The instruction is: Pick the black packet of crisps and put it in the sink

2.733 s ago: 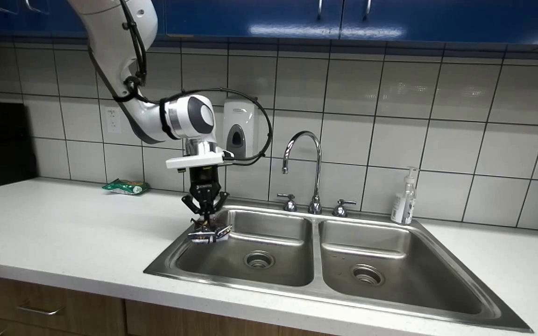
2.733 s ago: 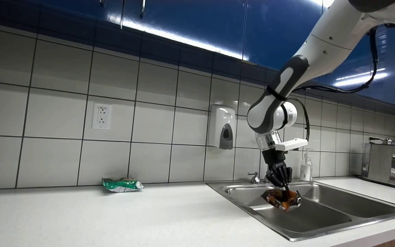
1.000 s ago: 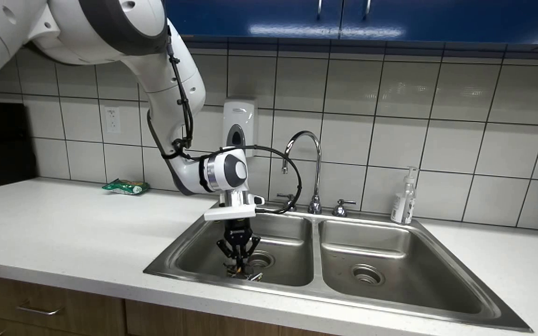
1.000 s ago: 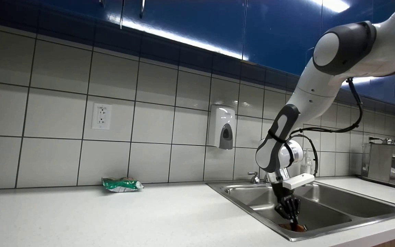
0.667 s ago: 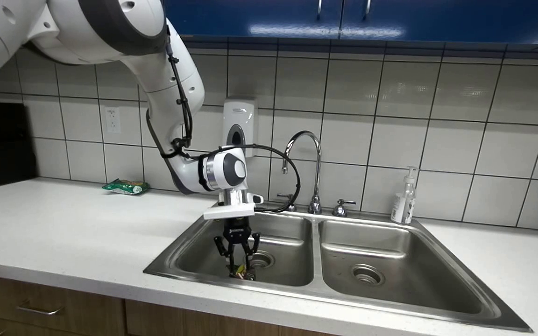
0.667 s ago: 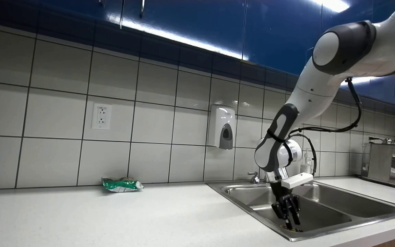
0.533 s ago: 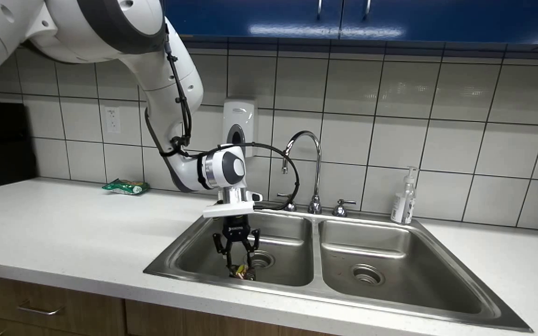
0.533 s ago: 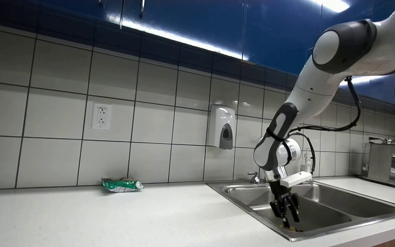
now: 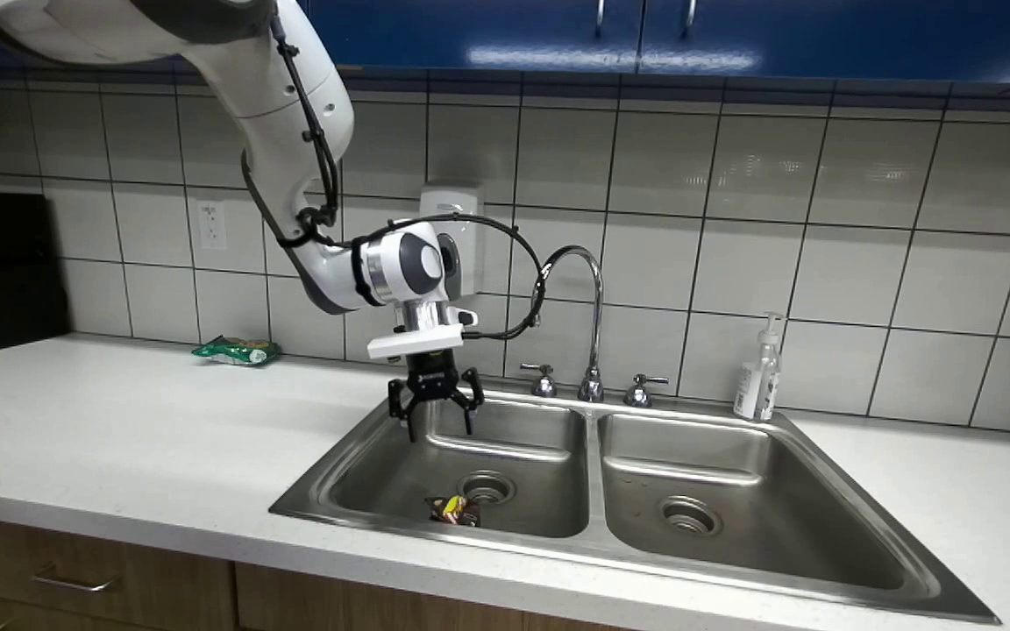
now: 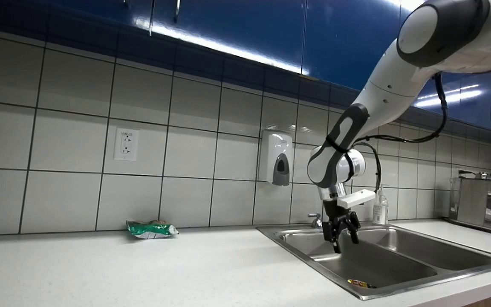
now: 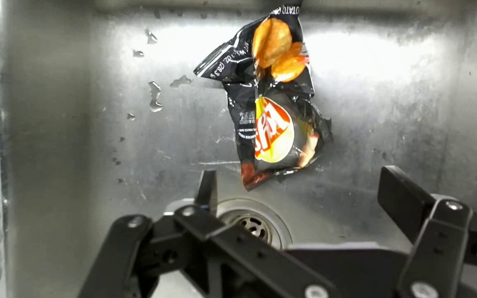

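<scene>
Firstly, 1 black packet of crisps (image 11: pixel 269 91), creased, lying on the floor of the sink (image 9: pixel 595 464), in the basin (image 9: pixel 400 478) nearer the green packet (image 9: pixel 238 352), of 2 basins in all. Print: orange crisps, 1 round red-and-yellow emblem (image 11: pixel 275 132). 1 pointed corner just beside the drain (image 11: pixel 258 225); water drops (image 11: pixel 155 97) on the metal near it.

Gripper (image 9: pixel 440 429): black, on a white arm (image 9: pixel 268 131), fingers (image 11: pixel 404 203) spread wide and pointing down; hangs above the same basin, apart from the black packet of crisps.

Green packet: 1, lying on the white counter (image 9: pixel 163 438) near the tiled wall (image 10: pixel 70 140), visible in both exterior views.

Faucet (image 9: pixel 597 320): chrome, curved neck, set behind the basins between 2 lever handles (image 9: pixel 638 393).

Pump bottle (image 9: pixel 759 377): 1, clear, white top, upright at the sink's back corner.

On that wall: 1 white dispenser (image 10: pixel 276 157) with a grey panel; 1 white outlet (image 10: pixel 126 145), 2 sockets.

Steel appliance (image 10: pixel 475 200): on the counter beyond the sink, partly cut off by the frame edge, in an exterior view.

Cabinets (image 9: pixel 821 39): blue, above. Drawers (image 9: pixel 154 561): wood, below the counter.
</scene>
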